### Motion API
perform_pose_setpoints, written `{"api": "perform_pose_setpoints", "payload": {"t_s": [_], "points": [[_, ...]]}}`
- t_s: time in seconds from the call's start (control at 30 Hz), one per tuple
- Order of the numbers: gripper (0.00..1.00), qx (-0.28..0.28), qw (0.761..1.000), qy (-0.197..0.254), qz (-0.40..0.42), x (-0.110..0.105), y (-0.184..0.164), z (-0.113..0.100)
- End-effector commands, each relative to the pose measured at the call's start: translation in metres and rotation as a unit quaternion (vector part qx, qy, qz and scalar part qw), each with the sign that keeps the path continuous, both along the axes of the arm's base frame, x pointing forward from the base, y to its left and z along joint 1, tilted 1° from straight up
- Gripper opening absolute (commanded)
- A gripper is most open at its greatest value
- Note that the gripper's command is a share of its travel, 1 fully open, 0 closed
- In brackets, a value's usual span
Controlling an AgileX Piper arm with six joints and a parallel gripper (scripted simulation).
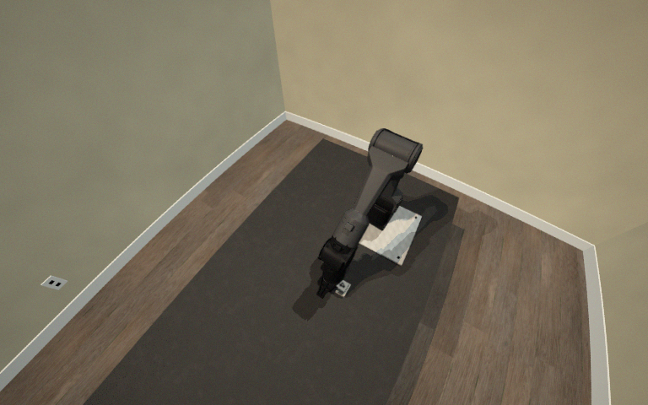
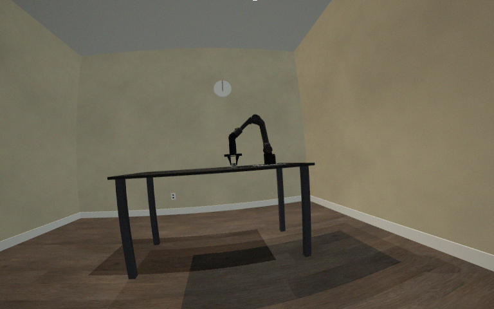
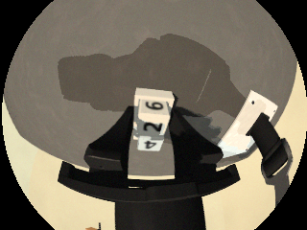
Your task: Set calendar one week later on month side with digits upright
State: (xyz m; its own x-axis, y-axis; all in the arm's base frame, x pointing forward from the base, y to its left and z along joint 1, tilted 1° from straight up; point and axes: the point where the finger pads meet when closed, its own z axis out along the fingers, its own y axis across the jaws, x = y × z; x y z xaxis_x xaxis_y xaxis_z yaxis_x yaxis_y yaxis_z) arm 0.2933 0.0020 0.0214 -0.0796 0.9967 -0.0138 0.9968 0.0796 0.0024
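The small white calendar (image 1: 343, 288) (image 2: 233, 165) stands on the dark table top in front of the arm. In the wrist view its cubes (image 3: 153, 114) show a 2 and a 6 on the faces turned up to the camera, and a 4 on a lower face nearer me. I cannot make out the month's name or the tray's rim. My gripper (image 1: 331, 290) (image 2: 233, 160) (image 3: 152, 114) points straight down over the calendar. Its fingers stand open, one on each side of the cubes, with a little room to them.
The dark table (image 1: 239, 295) (image 2: 182, 172) carries the arm's white base plate (image 1: 398, 236) (image 3: 246, 122) behind the calendar. The arm's shadow lies over the table beside the calendar. Beyond the table edges is wooden floor.
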Motion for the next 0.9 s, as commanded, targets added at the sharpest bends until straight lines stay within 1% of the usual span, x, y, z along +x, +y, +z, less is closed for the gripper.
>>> {"api": "perform_pose_setpoints", "payload": {"t_s": [0.0,0.07,0.13,0.2,0.53,0.63,0.7,0.87], "points": [[0.59,0.0,1.0,-0.002,0.0,0.001,0.0,0.004],[0.59,0.0,1.0,-0.002,0.0,0.001,0.0,0.009],[0.59,0.0,1.0,-0.002,0.0,0.001,0.0,0.009],[0.59,0.0,1.0,-0.002,0.0,0.001,0.0,0.015],[0.59,0.0,1.0,-0.002,0.0,0.0,0.001,0.067],[0.59,0.0,1.0,-0.002,0.0,0.0,0.001,0.08],[0.59,0.0,1.0,-0.002,0.0,0.0,0.001,0.08],[0.59,0.0,1.0,-0.002,0.0,0.0,0.001,0.09]]}}
